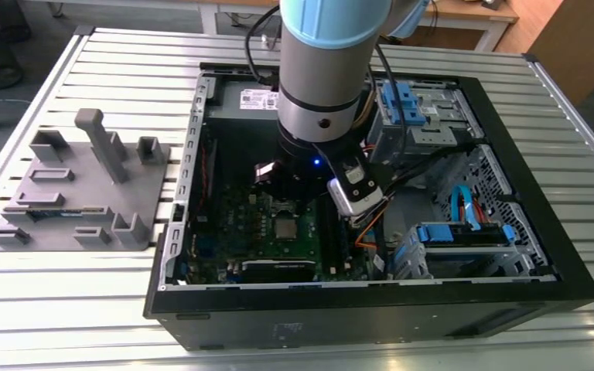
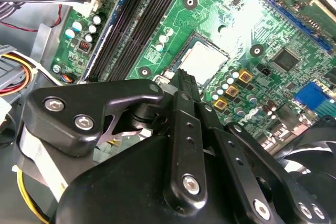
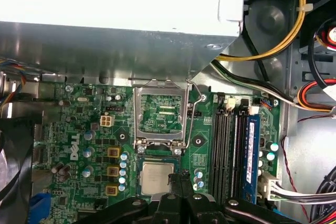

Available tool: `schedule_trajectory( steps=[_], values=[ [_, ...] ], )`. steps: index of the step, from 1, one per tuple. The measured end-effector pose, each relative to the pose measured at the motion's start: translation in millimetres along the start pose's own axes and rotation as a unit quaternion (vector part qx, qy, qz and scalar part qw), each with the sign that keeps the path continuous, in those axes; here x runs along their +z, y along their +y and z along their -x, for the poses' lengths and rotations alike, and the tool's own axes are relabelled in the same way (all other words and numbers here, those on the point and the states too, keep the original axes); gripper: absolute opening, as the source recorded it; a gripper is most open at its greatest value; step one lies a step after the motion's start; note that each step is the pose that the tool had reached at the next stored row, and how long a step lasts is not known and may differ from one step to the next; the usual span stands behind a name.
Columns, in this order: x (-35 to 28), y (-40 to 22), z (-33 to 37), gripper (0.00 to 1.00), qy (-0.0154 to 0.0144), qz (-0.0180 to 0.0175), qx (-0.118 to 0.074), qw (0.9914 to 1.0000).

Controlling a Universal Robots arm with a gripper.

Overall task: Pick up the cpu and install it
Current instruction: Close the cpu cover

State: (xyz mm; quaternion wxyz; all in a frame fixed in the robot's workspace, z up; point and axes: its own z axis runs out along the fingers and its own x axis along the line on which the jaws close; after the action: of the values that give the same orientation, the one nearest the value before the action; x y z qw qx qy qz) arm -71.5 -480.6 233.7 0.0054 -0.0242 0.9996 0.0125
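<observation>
The cpu (image 1: 285, 226) is a small silvery square lying flat in its socket on the green motherboard (image 1: 240, 212), inside the open computer case. In both wrist views the cpu (image 2: 203, 59) (image 3: 155, 177) sits level, with the socket's metal load plate (image 3: 160, 113) flipped up beside it. My gripper (image 3: 177, 179) hangs just above the cpu's edge. Its black fingers (image 2: 182, 85) are pressed together, with nothing between them. In the exterior view the arm's wrist hides most of the gripper (image 1: 288, 202).
The black case wall (image 1: 380, 297) rings the work area. A grey power supply (image 1: 250, 97) sits at the back, and blue drive cages (image 1: 462, 232) on the exterior view's right. Memory slots (image 3: 228, 145) and loose cables (image 3: 294, 19) flank the socket. A grey parts fixture (image 1: 70, 193) lies outside the case.
</observation>
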Motion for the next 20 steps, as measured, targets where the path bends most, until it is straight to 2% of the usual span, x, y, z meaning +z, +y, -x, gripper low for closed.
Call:
schedule_trajectory(
  steps=[9, 15, 20],
  values=[
    [0.1, 0.2, 0.5, 0.11, 0.0, 0.0, -0.002, 1.0],
    [0.4, 0.2, 1.5, 0.11, 0.0006, 0.0003, -0.025, 0.99968],
    [0.5, 0.2, 1.6, 0.11, 0.0006, 0.0003, -0.025, 0.99968]
  ],
)
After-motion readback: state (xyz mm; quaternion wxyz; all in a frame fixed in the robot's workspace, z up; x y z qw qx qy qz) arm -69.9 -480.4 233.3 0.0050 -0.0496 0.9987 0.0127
